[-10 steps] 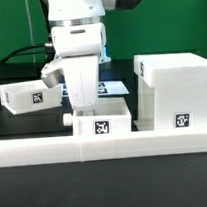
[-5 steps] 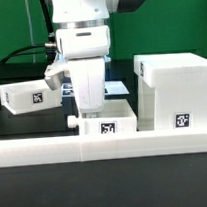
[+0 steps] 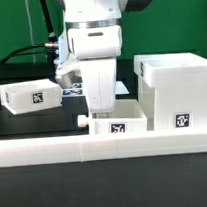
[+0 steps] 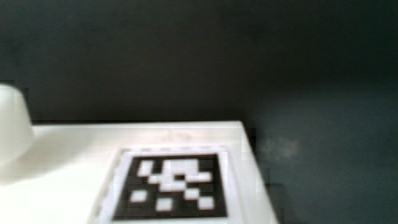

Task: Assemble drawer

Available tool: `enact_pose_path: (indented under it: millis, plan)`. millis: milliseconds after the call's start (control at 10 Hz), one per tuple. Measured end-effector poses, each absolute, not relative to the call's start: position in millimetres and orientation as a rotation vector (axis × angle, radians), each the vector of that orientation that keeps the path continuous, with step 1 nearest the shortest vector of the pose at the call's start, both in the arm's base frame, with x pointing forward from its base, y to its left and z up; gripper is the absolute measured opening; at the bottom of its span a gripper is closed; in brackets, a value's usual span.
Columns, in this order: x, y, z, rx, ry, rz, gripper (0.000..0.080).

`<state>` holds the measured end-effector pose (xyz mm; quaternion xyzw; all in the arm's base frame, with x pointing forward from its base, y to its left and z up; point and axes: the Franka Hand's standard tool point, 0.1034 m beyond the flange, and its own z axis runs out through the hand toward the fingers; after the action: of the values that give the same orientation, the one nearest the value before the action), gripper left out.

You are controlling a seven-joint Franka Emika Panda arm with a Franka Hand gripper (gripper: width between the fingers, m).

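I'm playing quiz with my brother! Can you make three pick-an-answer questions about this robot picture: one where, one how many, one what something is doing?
1. Where is the big housing? A the exterior view's left. B the exterior view's right. C on the arm.
2. How many small trays are there? A one. B two. C four.
3. The tray at the exterior view's left is: A lying alone on the table. B hanging in the air. C inside the housing.
Answers: B, it stands at that side; B, the left one plus a second tray under the tool; A, nothing touches it.
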<state>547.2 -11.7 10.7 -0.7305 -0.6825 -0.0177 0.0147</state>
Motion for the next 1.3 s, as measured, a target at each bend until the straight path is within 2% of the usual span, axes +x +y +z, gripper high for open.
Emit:
enact_pose_path:
  millis: [1300]
  plan:
    - [545,-4,9.5,-2.219,-2.21,0.022,0.0042]
